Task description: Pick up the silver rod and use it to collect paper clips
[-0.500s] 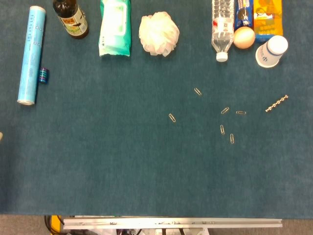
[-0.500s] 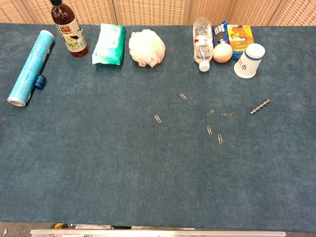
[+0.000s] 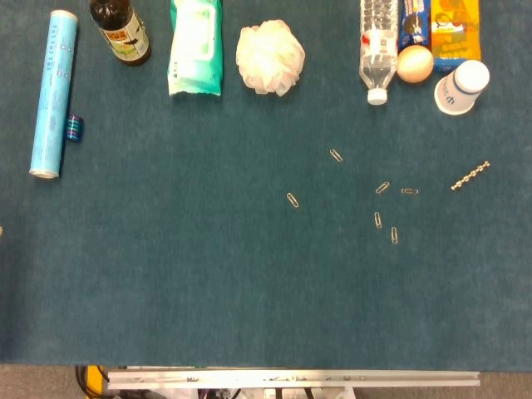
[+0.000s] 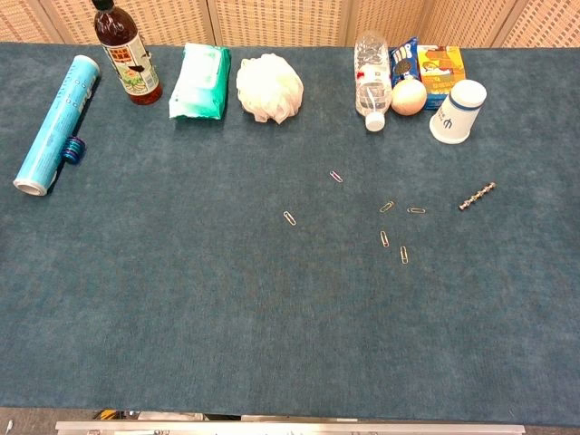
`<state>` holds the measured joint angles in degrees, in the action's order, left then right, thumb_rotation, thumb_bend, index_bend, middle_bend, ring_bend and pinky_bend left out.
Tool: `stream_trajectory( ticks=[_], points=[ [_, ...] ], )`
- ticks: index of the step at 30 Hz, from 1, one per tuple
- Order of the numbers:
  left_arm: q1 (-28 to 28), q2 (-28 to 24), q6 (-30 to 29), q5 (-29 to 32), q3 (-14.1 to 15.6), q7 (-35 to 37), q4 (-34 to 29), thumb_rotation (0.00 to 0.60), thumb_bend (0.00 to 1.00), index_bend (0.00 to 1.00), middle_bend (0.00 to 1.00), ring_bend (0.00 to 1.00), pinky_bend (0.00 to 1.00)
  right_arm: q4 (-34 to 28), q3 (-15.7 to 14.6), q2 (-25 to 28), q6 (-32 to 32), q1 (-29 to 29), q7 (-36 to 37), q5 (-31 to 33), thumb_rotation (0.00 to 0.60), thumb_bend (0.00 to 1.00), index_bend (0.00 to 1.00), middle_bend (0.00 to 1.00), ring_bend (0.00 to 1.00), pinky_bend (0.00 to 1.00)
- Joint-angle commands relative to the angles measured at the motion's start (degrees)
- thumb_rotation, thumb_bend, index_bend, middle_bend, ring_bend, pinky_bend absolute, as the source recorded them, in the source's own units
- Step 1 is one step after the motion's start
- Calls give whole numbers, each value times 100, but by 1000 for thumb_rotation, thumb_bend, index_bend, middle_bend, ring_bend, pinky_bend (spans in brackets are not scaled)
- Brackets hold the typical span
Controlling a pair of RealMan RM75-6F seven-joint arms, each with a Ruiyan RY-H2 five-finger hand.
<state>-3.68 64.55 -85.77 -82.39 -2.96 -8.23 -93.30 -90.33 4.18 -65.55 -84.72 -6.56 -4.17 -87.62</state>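
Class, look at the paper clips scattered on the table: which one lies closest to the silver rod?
The paper clip lying flat, directly left of the silver rod. The other clips all sit farther left or nearer the table's front edge.

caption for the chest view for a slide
Silver rod lies untouched right of six scattered paper clips on the blue table; no hand in view.

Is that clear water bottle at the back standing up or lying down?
Lying down. The water bottle rests on its side on the table, white cap pointing toward the camera, beside the egg.
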Motion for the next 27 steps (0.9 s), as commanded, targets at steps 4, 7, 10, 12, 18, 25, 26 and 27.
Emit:
stream_trajectory(
  ticks=[4,7,10,12,18,25,26,27],
  points=[
    [12,-10,-28,-52,16,15,-10,600,0,316,404,339,432,1,-20,7,-2,-50,-76,-134,600,0,188,257,116,405],
    [29,-2,-54,-57,18,32,6,600,0,316,404,339,432,25,-18,60,157,-158,-236,-164,600,0,199,258,116,405],
    [50,-17,-61,-41,30,24,-5,600,0,316,404,339,432,45,9,128,417,-331,-394,-157,600,0,217,260,116,405],
    [66,-19,-100,-50,24,22,-29,600,0,316,404,339,432,99,31,133,608,-465,-531,-144,600,0,231,261,116,405],
    [66,-16,-72,-22,19,23,-19,600,0,316,404,339,432,246,80,43,1031,-784,-910,-96,600,8,265,261,116,405],
    [43,-10,-9,-26,36,-25,-30,600,0,316,404,339,433,426,91,-114,1302,-1000,-1289,-11,600,36,306,263,116,399],
    [42,-11,-6,-22,34,-26,-32,600,0,316,404,339,433,453,88,-136,1342,-1026,-1331,4,600,41,312,263,116,398],
    [43,-13,-8,-20,34,-36,-44,600,0,316,404,339,433,481,84,-160,1378,-1051,-1367,16,600,43,321,263,116,397]
  ],
)
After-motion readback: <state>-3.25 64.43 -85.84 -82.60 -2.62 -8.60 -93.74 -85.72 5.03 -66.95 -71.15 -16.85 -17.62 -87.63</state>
